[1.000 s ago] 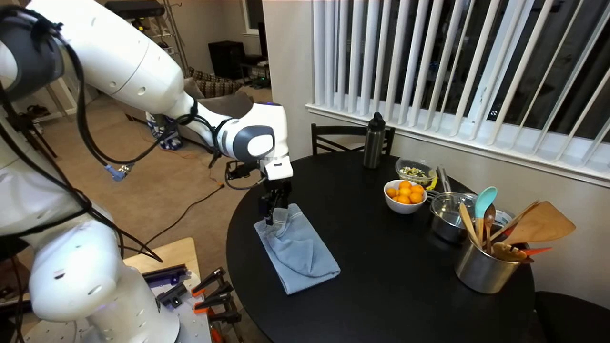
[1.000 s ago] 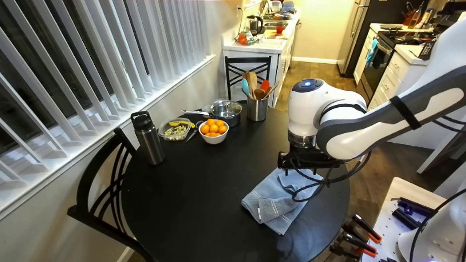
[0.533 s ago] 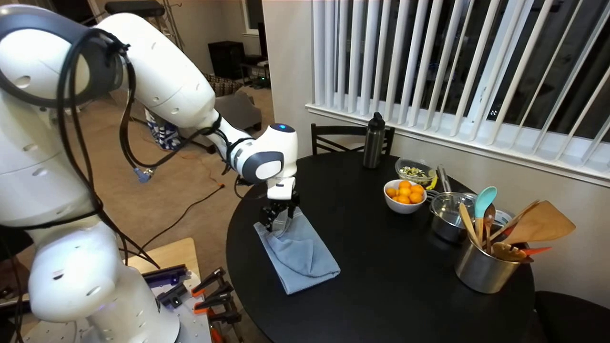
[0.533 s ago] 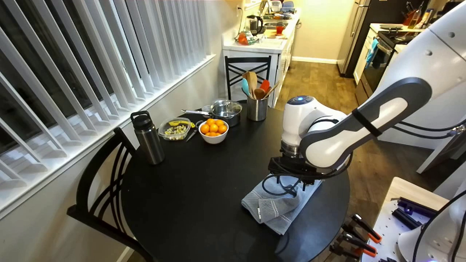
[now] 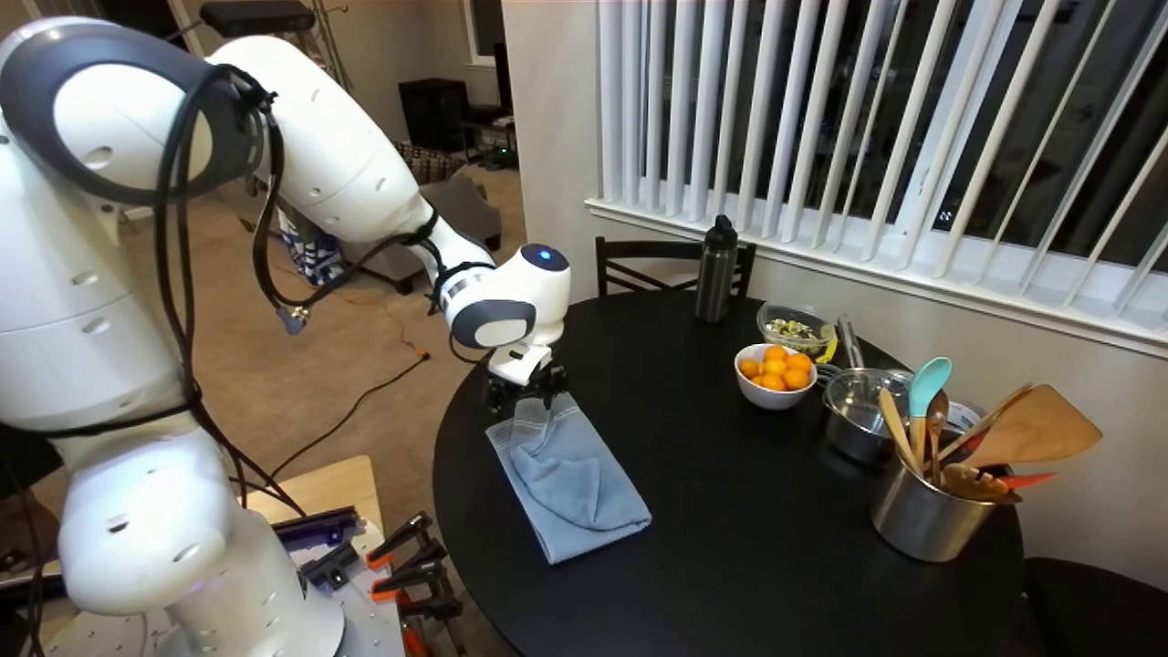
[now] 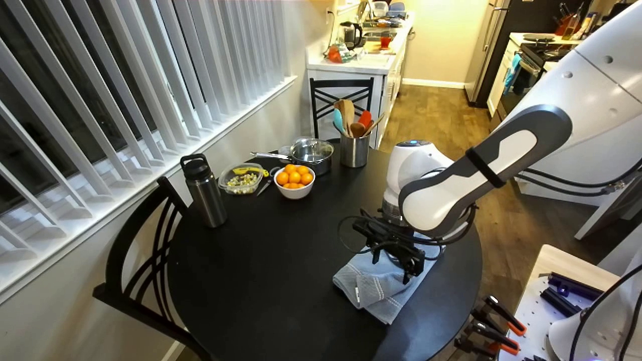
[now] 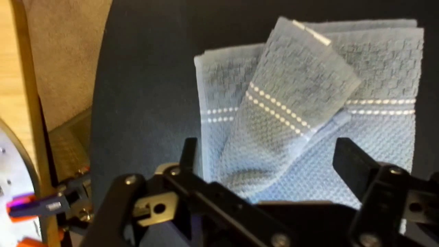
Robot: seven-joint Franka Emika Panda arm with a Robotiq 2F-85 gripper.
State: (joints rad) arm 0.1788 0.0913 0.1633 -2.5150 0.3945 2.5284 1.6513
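A blue-grey towel point(image 5: 573, 497) lies folded on the round black table point(image 5: 730, 547), with one corner flap turned back over it. It also shows in an exterior view point(image 6: 373, 293) and in the wrist view point(image 7: 291, 68), where white dotted stripes cross it. My gripper point(image 7: 267, 147) is open and empty, its fingers wide apart above the towel. In the wrist view the left finger is just outside the towel's left edge and the right finger is over the towel. In both exterior views the gripper point(image 5: 527, 397) point(image 6: 392, 266) is tilted, a little way above the towel's end; it does not touch it.
A white bowl of oranges point(image 5: 765, 394), a pot point(image 5: 858, 443), a steel utensil holder point(image 5: 922, 520), a clear food container point(image 5: 771, 319) and a steel bottle point(image 5: 715, 278) stand on the table. Scissors point(image 6: 266, 185) lie beside the bowl. Clamps point(image 6: 494, 328) sit by the robot's base.
My gripper has come lower over the towel, and the wrist has turned and tilted. In an exterior view it has shifted left and nearer the camera. The towel shows no visible change.
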